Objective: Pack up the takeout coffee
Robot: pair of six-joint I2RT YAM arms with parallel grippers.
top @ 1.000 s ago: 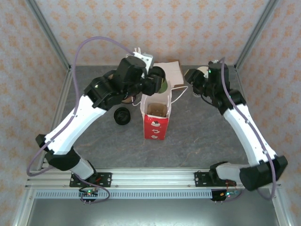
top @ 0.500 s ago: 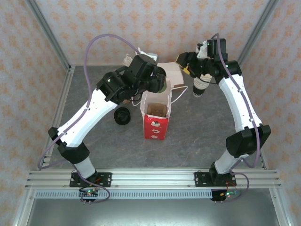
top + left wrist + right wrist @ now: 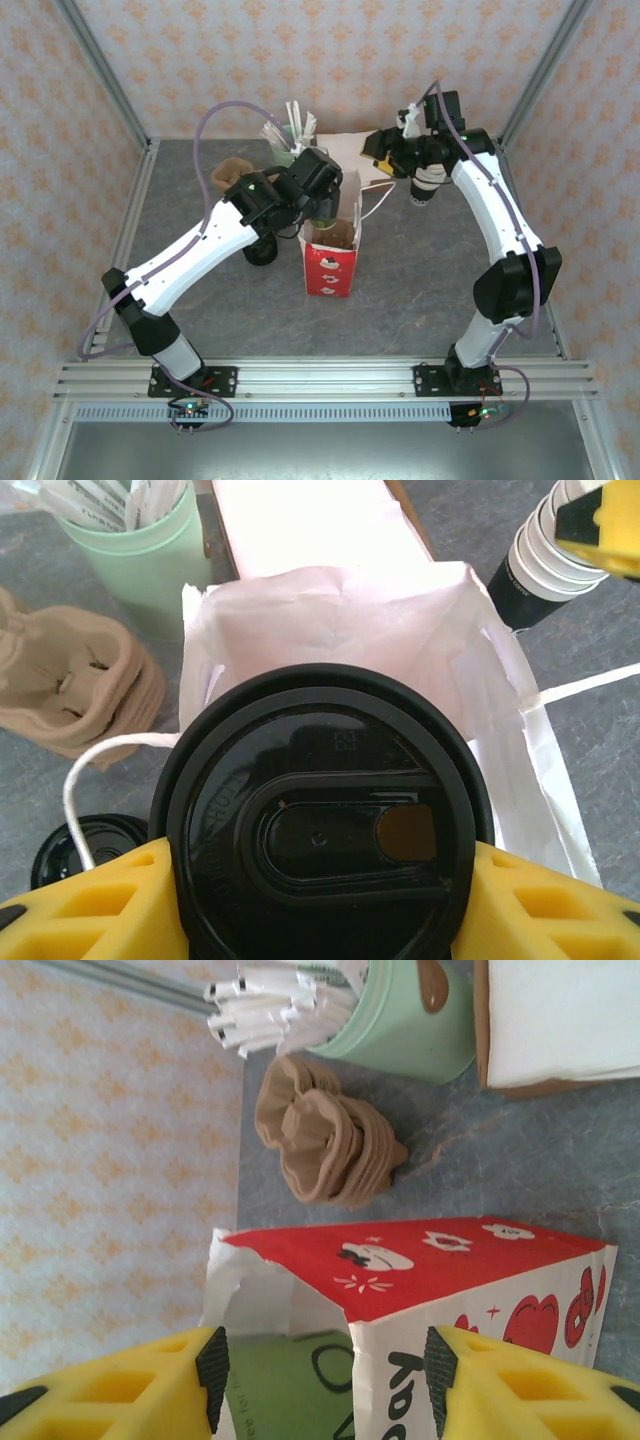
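Black-lidded takeout coffee [image 3: 320, 820], grasped by left pincer [image 3: 320, 885], over open bag [image 3: 330, 620]; right pincer [image 3: 322, 1365] released

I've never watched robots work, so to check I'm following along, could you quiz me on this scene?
1. True or false: the left hand holds the takeout coffee.
2. The top of the red-and-white paper bag is: A open, B folded shut, C taped.
3. Fill in: the coffee's lid is coloured ____.
Key: 1 true; 2 A; 3 black.
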